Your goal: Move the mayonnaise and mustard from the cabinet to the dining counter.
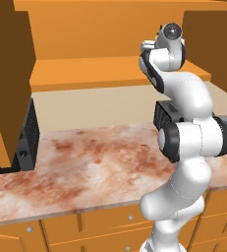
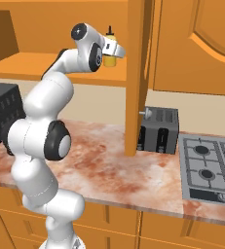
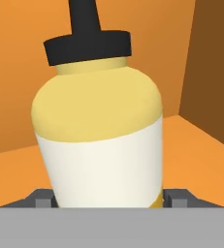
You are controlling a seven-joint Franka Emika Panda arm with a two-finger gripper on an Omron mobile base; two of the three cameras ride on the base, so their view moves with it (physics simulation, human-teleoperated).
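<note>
One mustard (image 3: pixel 101 145) | between gripper (image 3: pixel 108 199) fingers | on cabinet (image 3: pixel 200 160) shelf

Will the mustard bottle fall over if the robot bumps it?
Probably, yes. The mustard stands upright, tall and slim on the cabinet shelf, so a push near its black cap could tip it. Its rounded, smooth-looking sides might slip unless the gripper squeezes evenly.

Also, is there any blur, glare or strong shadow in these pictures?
Hand view: the yellow squeeze bottle with black nozzle looks sharp, no glare. Right base view: even light, the open orange cabinet door darker on its edge. Left base view: the marbled counter evenly lit.
</note>
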